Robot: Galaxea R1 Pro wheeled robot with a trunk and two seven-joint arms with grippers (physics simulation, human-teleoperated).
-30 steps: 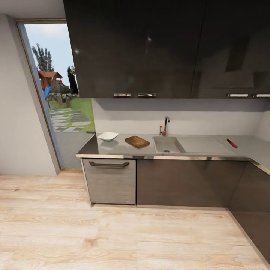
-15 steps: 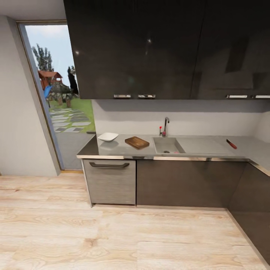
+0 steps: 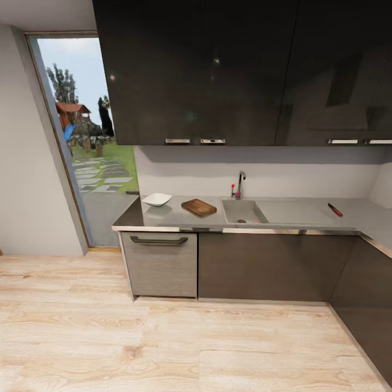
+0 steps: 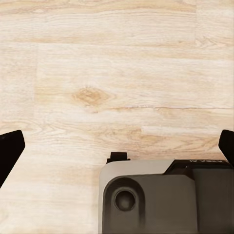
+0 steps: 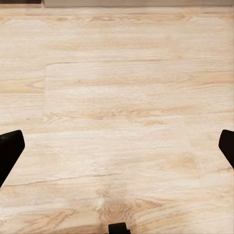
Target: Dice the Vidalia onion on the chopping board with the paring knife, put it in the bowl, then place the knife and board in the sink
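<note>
left claw: we see our left gripper (image 4: pixel 117 146) with its two dark fingertips (image 4: pixel 9 151) at opposite edges of the left wrist view, spread wide, nothing between them; beneath it lies the pale wooden floor (image 4: pixel 122 73), and a grey part of our own body (image 4: pixel 161 197) sits just beside it.
right claw: our right gripper (image 5: pixel 117 146) is likewise spread wide, one dark fingertip (image 5: pixel 9 148) at each edge of the right wrist view, holding nothing, with bare floor planks under it.
countertop: the grey countertop (image 3: pixel 179 216) is well apart from both claws, ahead of us across the floor in the head view.
sink: the sink (image 3: pixel 246 211) is set into the countertop, its tap (image 3: pixel 240 184) with a red knob at the back; far ahead of both claws.
onion: we make out a small pinkish spot (image 3: pixel 255 221) at the near edge of the basin by the drain; too small for us to say surely that it is the vidalia onion.
chopping board: the chopping board (image 3: pixel 198 207) lies flat on the countertop just beside the sink, on our left claw's side of it.
bowl: the white bowl (image 3: pixel 157 199) stands on the countertop near the board, further toward the left claw's side, close to the window (image 3: pixel 81 130).
paring knife: the paring knife (image 3: pixel 335 209), red handled, lies past the drainboard toward our right claw's side, well apart from the board.
cabinets: dark upper cabinets (image 3: pixel 218 71) hang above the countertop, dark lower cabinets (image 3: pixel 272 267) stand under it.
</note>
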